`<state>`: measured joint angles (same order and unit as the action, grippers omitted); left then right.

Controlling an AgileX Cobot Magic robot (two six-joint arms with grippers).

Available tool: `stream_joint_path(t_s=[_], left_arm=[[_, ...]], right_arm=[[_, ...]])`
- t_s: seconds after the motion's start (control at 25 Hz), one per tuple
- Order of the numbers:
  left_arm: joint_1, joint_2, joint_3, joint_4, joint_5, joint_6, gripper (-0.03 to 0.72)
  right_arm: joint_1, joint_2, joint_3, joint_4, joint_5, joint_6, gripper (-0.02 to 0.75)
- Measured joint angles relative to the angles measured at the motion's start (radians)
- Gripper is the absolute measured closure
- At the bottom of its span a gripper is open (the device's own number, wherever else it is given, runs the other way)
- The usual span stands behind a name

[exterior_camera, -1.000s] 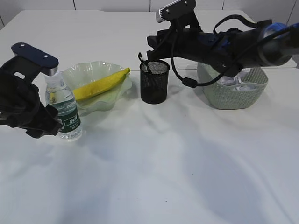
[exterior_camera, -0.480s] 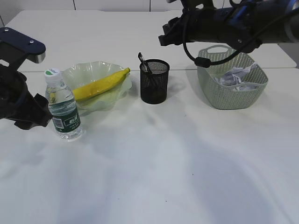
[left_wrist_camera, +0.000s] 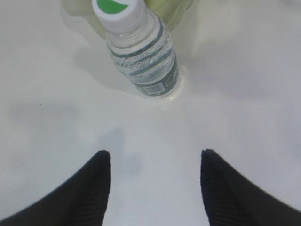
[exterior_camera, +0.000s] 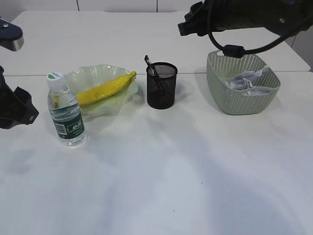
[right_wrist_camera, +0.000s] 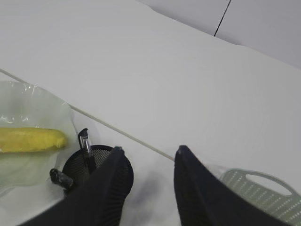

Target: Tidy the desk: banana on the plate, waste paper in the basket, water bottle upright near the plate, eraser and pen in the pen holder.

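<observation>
The desk (exterior_camera: 161,186) looks tidy to me, so the step in hand is simply to back both arms away without knocking anything. Toward its back right corner the basket (exterior_camera: 243,93) holds the waste paper (exterior_camera: 247,81). Toward the back left, the plate (exterior_camera: 100,78) carries the banana (exterior_camera: 105,88), and the water bottle (exterior_camera: 66,115) stands upright just in front of the plate's left side. The pen holder (exterior_camera: 161,85) sits mid-back with the pen (exterior_camera: 150,66) poking out; I cannot make out the eraser inside.

My left gripper (left_wrist_camera: 155,181) is spread wide and empty, the bottle well clear of its fingers. My right gripper (right_wrist_camera: 149,181) hangs above the holder, fingers parted, pinching nothing. I would keep lifting straight, away from bottle and holder.

Compared with a second ago, my left hand has drawn off the bottle toward the left edge, and my right arm has risen from the holder.
</observation>
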<state>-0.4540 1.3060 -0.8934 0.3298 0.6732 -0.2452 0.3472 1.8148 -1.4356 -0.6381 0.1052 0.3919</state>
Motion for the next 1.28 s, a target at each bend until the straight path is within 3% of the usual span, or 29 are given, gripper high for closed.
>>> stream_joint_path(t_s=[0.56,0.68,0.88,1.28], left_arm=[[0.000,-0.093,0.000,-0.027,0.081,-0.004,0.253],[0.000,-0.110,0.000,-0.030,0.088,-0.004,0.253],[0.000,-0.127,0.000,-0.034,0.104,-0.005,0.253],[0.000,-0.175,0.000,-0.038,0.180,-0.005,0.253]], right_arm=[[0.109,-0.228,0.178,0.042,0.142,-0.022,0.474],[0.147,-0.260,0.178,0.175,0.202,-0.150,0.474],[0.167,-0.293,0.178,0.501,0.323,-0.438,0.474],[0.169,-0.424,0.178,0.570,0.571,-0.474,0.474]])
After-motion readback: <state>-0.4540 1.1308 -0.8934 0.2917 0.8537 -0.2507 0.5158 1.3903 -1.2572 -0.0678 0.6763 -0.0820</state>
